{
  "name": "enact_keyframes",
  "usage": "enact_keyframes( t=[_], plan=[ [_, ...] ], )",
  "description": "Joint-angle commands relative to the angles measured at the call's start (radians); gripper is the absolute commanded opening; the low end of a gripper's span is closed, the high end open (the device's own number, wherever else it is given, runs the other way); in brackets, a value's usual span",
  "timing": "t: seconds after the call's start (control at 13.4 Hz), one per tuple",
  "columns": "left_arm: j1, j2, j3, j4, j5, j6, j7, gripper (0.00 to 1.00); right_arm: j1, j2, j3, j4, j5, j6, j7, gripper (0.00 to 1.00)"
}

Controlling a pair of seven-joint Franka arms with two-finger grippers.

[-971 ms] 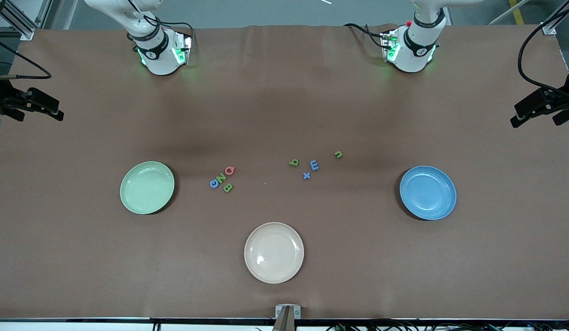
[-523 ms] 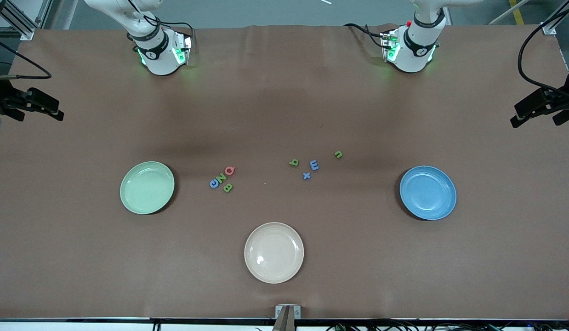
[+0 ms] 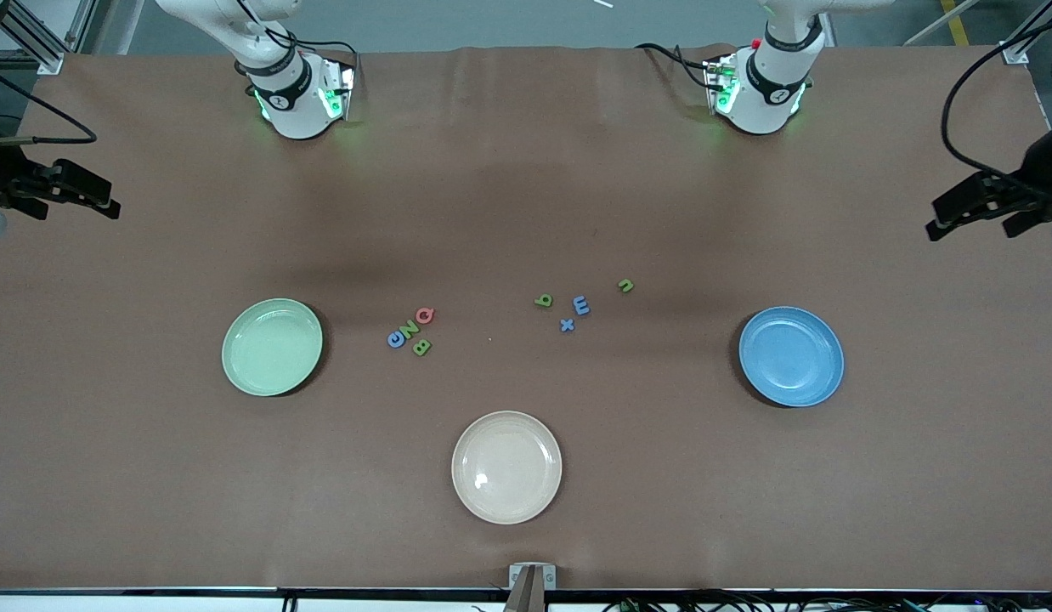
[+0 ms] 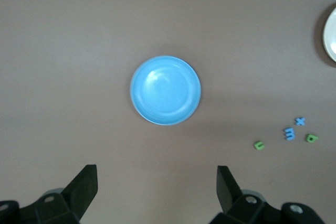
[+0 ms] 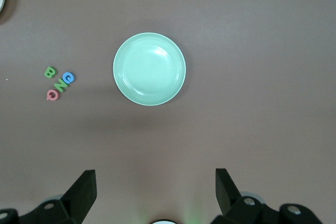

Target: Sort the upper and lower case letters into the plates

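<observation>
Robotics lab, brown-covered table, aluminium frame, cables

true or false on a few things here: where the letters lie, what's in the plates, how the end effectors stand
1. The green plate holds letters. False: it is empty.
2. The B lies beside the G, between the green plate and the blue plate. True.
3. The left end effector is shut on a letter. False: it is open, holding nothing.
4. The beige plate is nearest the front camera. True.
5. The right end effector is open. True.
</observation>
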Motion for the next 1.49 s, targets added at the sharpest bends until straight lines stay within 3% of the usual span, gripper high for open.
enact_keyframes(
  t=[0.0,0.22,0.45,0.6,0.9,1.12,1.27,1.42],
  plan=[
    [-0.011,0.044,-0.08,-0.027,-0.018,0.004,-0.104,1.0,-0.006,0.018,0.0,0.038,-0.003,-0.004,0.006,1.0],
    [-0.014,0.124,-0.207,-0.077,-0.005,0.059,-0.261,1.0,-0.002,0.087,0.0,0.049,-0.003,0.028,-0.005,1.0],
    [-0.009,0.125,-0.321,-0.299,0.012,0.322,-0.437,1.0,-0.009,0.217,0.0,0.055,-0.017,0.089,-0.006,1.0],
    [-0.018,0.141,-0.362,-0.407,0.015,0.482,-0.534,1.0,-0.025,0.242,-0.002,0.071,0.001,0.112,-0.006,1.0],
    [-0.112,0.304,-0.37,-0.438,0.112,0.687,-0.75,1.0,-0.006,0.243,0.001,0.02,0.062,0.146,0.223,1.0],
    [-0.138,0.423,-0.372,-0.44,0.27,0.79,-0.885,1.0,0.078,0.255,0.001,-0.125,0.069,0.384,0.36,1.0],
    [-0.172,0.452,-0.372,-0.447,0.285,0.803,-0.922,1.0,0.147,0.285,0.001,-0.207,0.101,0.553,0.388,1.0],
    [-0.182,0.448,-0.372,-0.473,0.287,0.806,-0.922,1.0,0.207,0.343,0.001,-0.211,0.122,0.63,0.455,1.0]
  ],
)
